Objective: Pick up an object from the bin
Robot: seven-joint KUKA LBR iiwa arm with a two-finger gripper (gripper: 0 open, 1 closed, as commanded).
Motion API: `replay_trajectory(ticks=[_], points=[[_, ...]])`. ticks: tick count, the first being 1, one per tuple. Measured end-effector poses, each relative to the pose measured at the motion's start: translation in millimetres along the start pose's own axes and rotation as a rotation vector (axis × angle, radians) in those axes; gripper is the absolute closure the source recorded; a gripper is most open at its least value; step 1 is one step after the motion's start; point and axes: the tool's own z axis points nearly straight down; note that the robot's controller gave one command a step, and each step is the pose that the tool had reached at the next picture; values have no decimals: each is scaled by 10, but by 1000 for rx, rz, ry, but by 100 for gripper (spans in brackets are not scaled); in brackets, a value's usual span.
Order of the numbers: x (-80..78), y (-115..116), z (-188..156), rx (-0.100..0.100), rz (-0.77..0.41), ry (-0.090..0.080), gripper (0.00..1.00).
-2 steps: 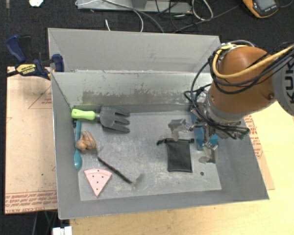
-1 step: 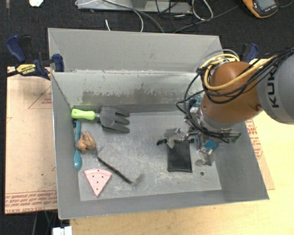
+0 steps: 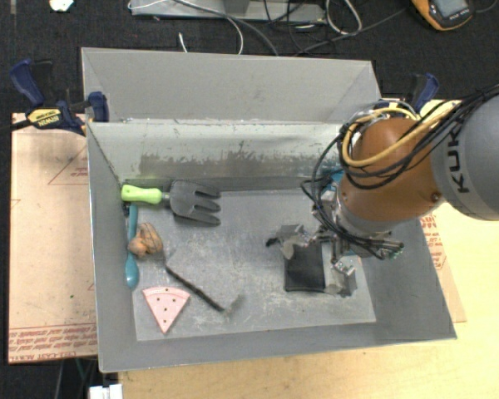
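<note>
The grey arm [image 3: 482, 165] is running off the right edge of the frame, and its orange wrist cover [image 3: 391, 173] is hiding part of the floor and back wall of the bin [image 3: 233, 252] at centre right. The gripper [image 3: 323, 256] is sitting largely under that cover, its lower end too cluttered to read. It is overlapping the upper edge of a flat black thing [image 3: 303, 276], whose kind is not showing. At left, a brown lump [image 3: 145, 241] is covering the middle of a blue spoon [image 3: 131, 271].

Green-handled fork [image 3: 183, 199], blue spoon [image 3: 131, 260], pink wedge [image 3: 165, 307], dark stick [image 3: 195, 289] lying left.
</note>
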Motion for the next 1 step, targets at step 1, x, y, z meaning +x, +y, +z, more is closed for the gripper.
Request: replay_trajectory(ticks=[1], points=[[-19, -85, 441, 0, 35, 0, 0]])
